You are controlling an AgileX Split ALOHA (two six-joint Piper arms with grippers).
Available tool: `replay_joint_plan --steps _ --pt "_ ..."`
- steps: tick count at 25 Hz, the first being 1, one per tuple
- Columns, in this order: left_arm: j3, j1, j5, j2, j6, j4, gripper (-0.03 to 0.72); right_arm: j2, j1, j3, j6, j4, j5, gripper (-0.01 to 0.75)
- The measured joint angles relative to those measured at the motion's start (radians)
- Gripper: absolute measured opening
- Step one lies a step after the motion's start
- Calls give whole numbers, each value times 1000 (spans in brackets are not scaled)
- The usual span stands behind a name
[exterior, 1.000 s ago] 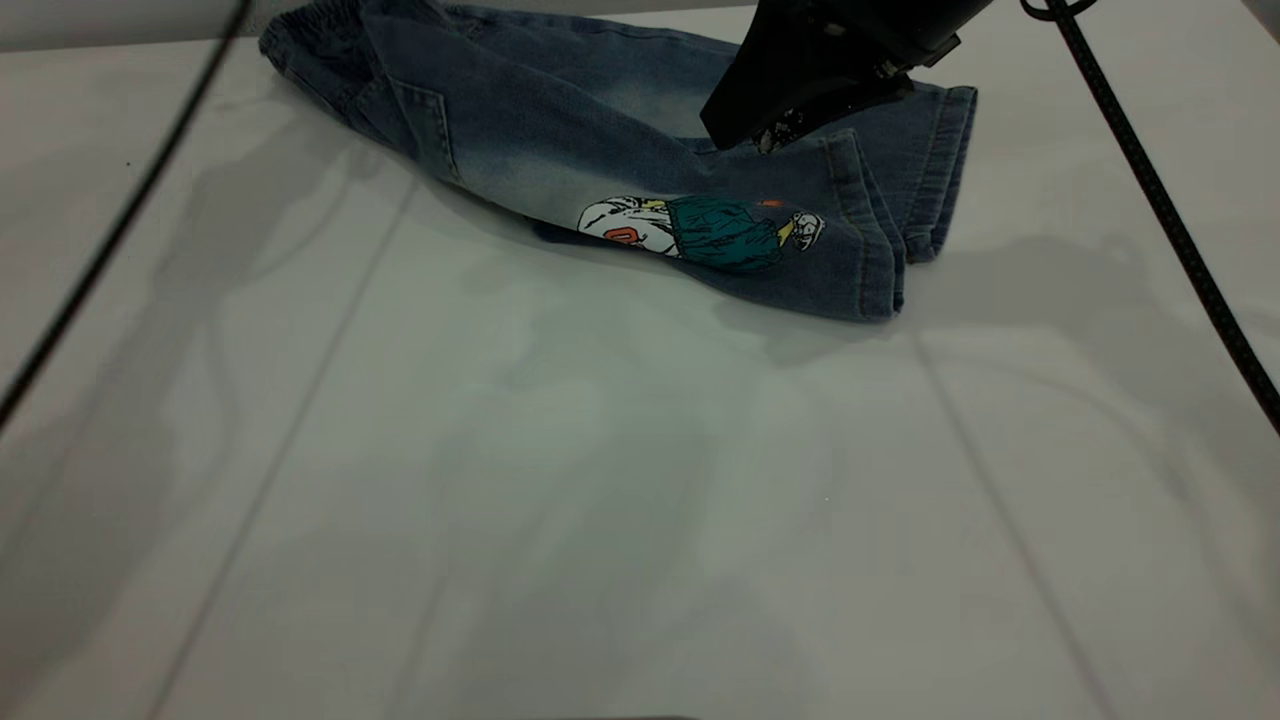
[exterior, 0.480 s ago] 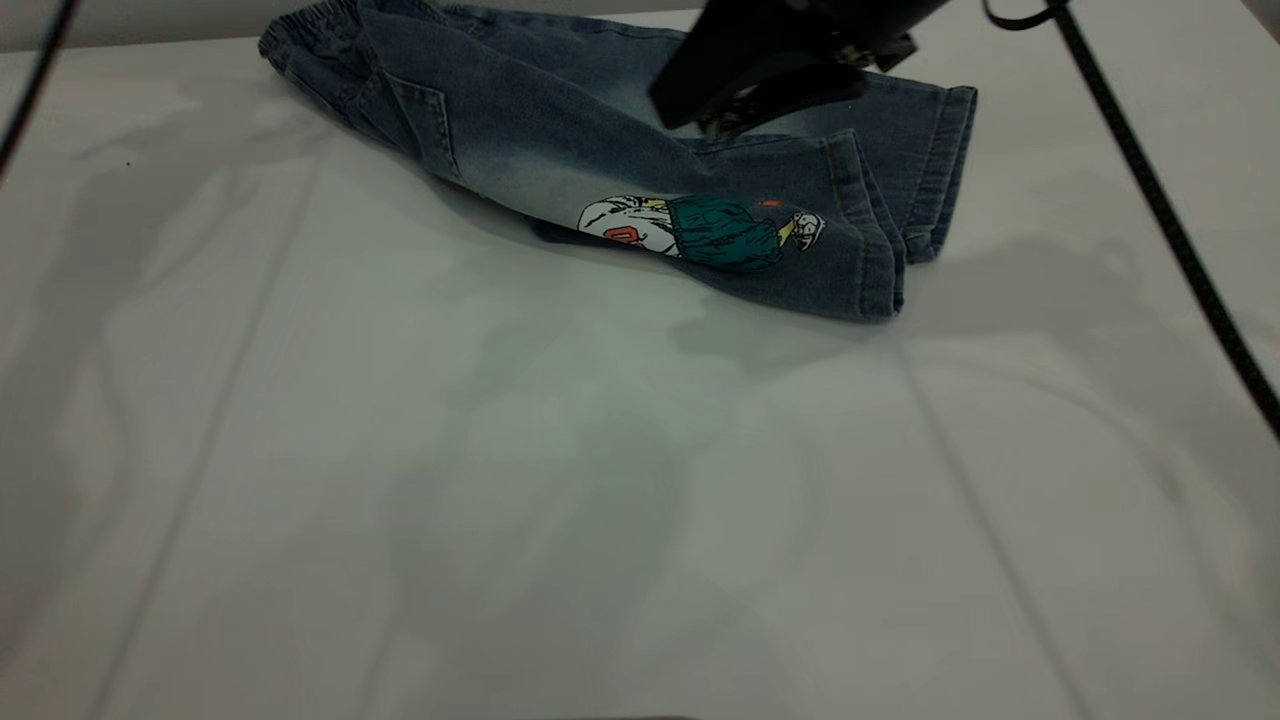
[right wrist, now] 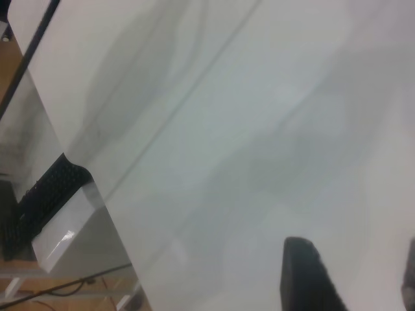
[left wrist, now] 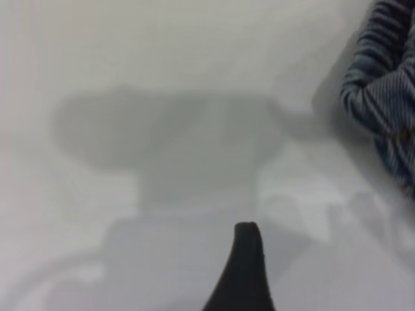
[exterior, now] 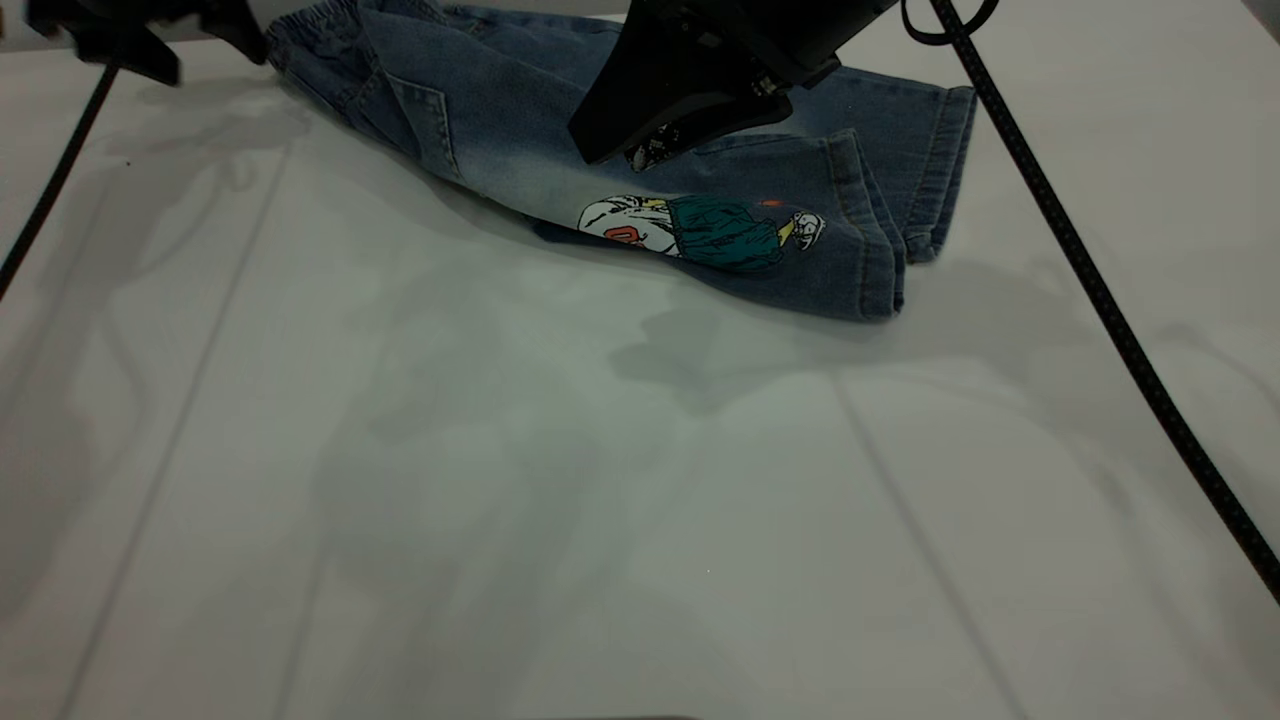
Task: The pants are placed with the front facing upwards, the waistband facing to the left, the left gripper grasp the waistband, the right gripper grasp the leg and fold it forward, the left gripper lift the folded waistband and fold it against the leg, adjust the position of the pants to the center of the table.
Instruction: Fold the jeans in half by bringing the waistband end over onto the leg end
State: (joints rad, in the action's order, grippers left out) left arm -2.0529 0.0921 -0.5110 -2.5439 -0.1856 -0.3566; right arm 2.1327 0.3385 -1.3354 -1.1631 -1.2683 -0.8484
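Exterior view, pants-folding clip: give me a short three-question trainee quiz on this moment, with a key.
1. True or false: the right gripper holds a leg of the pants lifted off the table.
2. The waistband lies toward the exterior view's: A left, B right, C near edge.
3. Which gripper is nearer the waistband?
Key: 1 false, its fingers are open above the pants, which lie on the table; 2 A; 3 the left gripper.

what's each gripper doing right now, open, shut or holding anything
Left gripper: beside the waistband of the pants, holding nothing; open or shut cannot be told.
Right gripper: over the pants, open, holding nothing.
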Motion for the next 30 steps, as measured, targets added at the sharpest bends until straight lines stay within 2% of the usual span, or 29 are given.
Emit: replay_joint_plan --steps 9,19,21,23,25,28,30 --pt "0 0 99 -45 -112 -248 584 0 0 0 0 1 0 267" --pt "0 0 206 -98 -201 -439 584 0 0 0 0 1 1 267" --pt "-1 0 227 -109 -212 -483 565 0 0 0 0 1 1 267" --pt "-1 0 241 -112 -219 -516 514 0 0 0 0 1 1 267" --pt "-1 0 244 -118 -232 -546 416 0 0 0 0 1 1 267" --pt "-1 0 244 -123 -259 -593 171 0 0 0 0 1 0 267" --pt "-1 0 239 -123 -270 -606 90 0 0 0 0 1 0 267"
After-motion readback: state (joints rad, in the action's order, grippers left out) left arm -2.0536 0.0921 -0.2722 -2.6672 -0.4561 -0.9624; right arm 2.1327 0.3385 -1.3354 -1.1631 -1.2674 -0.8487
